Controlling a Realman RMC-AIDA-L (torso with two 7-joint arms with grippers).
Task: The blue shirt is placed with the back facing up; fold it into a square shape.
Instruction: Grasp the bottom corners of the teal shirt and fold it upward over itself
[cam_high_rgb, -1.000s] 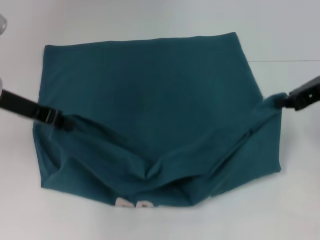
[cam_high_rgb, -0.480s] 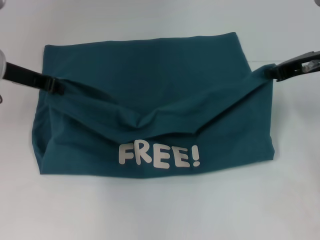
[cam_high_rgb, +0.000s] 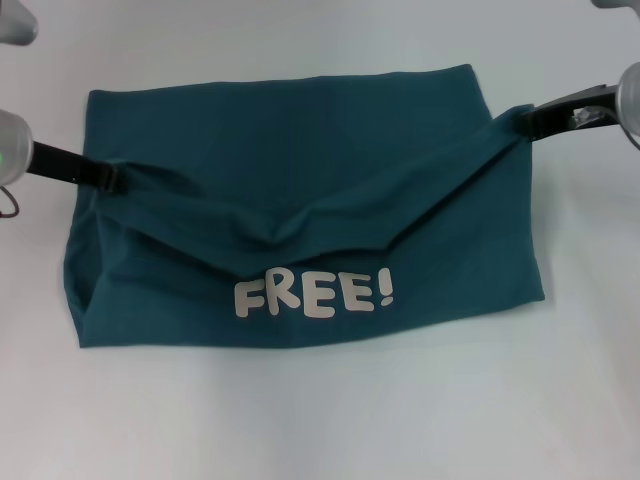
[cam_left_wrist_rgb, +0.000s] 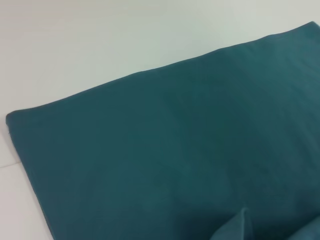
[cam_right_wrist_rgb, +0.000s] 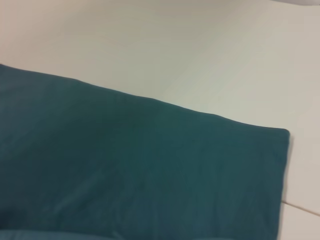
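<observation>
Where the left end effector (cam_high_rgb: 118, 177) meets the cloth, its black fingers are pinched together on a corner of the large dark teal-blue cotton shirt (cam_high_rgb: 300, 170) at that garment's left edge. The right end effector (cam_high_rgb: 522, 122) is likewise clamped on a corner at the shirt's right edge, a little farther from the robot than the left one. Between the two grips the lifted layer hangs in a sagging line, dipping lowest near the middle and creased there. Below this fold the pale grey "FREE!" lettering (cam_high_rgb: 314, 295) faces up on the near part of the garment. The shirt lies across the plain white bench (cam_high_rgb: 320, 420), its far hem flat and straight. Both wrist views show only smooth teal fabric (cam_left_wrist_rgb: 175, 165) and its edge (cam_right_wrist_rgb: 150, 170) on the bench.
</observation>
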